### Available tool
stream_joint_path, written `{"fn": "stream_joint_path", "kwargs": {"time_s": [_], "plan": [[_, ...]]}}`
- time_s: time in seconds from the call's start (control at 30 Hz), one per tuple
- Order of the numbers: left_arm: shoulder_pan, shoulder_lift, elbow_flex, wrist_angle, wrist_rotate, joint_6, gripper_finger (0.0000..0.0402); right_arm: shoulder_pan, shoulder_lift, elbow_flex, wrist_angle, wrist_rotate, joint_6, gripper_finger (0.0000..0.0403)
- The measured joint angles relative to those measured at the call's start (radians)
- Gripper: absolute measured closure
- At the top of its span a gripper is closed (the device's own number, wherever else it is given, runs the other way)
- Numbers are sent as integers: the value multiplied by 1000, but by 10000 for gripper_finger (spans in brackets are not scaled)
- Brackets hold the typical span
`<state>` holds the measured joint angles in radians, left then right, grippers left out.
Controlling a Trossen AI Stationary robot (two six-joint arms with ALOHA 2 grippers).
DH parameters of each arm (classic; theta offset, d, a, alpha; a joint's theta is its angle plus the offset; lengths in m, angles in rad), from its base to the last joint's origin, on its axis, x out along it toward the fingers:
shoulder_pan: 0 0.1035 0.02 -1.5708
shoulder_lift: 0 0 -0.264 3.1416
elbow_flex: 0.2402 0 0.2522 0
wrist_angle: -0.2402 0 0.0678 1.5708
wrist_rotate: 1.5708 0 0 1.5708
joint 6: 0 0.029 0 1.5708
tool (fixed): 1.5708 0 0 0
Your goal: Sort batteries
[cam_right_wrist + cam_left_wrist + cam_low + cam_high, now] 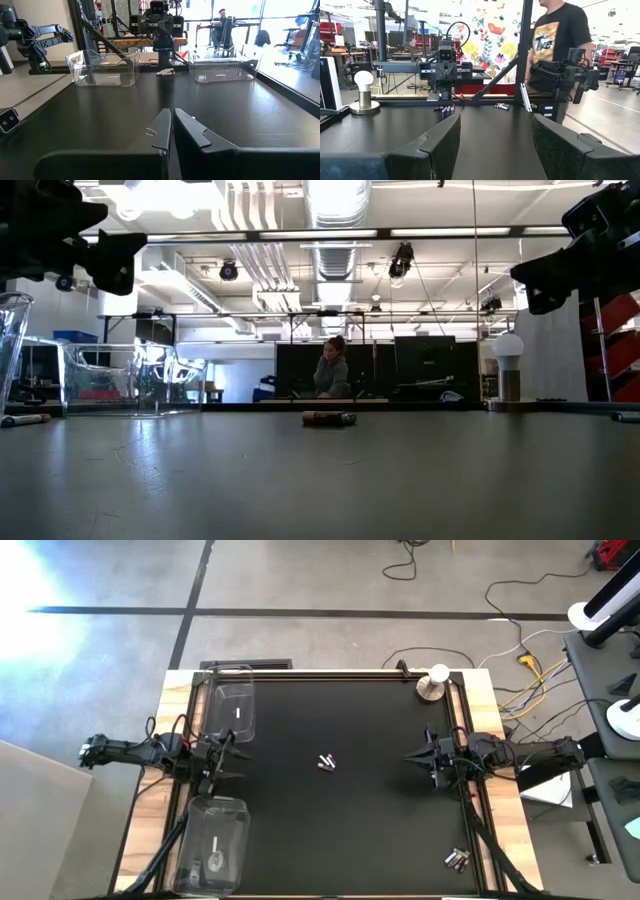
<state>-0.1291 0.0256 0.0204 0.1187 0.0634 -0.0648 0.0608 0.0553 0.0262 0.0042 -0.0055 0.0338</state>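
Sorting looks barely begun. A small cluster of batteries [326, 762] lies loose at the middle of the dark surface [340, 830], well apart from both arms, and a second few batteries [458, 859] sit near the right front corner. Two clear bins stand on the left side: the far bin [229, 705] holds one pale cell, the near bin [213, 845] holds a cell and something round that I cannot make out.

The left gripper [222, 755] hovers between the two bins with its jaws wide open and empty. The right gripper [420, 755] waits at the right edge, jaws closed on nothing. A lamp with a white bulb stands at the far right corner.

My judgement: the step in hand is the reach for a pick. The next move calls for carrying the open left jaws out to the middle cluster, lowering over a single cell and lining up across its width.
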Motion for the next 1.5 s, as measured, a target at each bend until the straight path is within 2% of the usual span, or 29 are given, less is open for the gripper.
{"fn": "stream_joint_path", "kwargs": {"time_s": [1.4,1.5], "plan": [[0,0,0,0,0,0,180,0,0,0,0,0,0,390],[0,0,0,0,0,0,180,0,0,0,4,7,-69,390]]}}
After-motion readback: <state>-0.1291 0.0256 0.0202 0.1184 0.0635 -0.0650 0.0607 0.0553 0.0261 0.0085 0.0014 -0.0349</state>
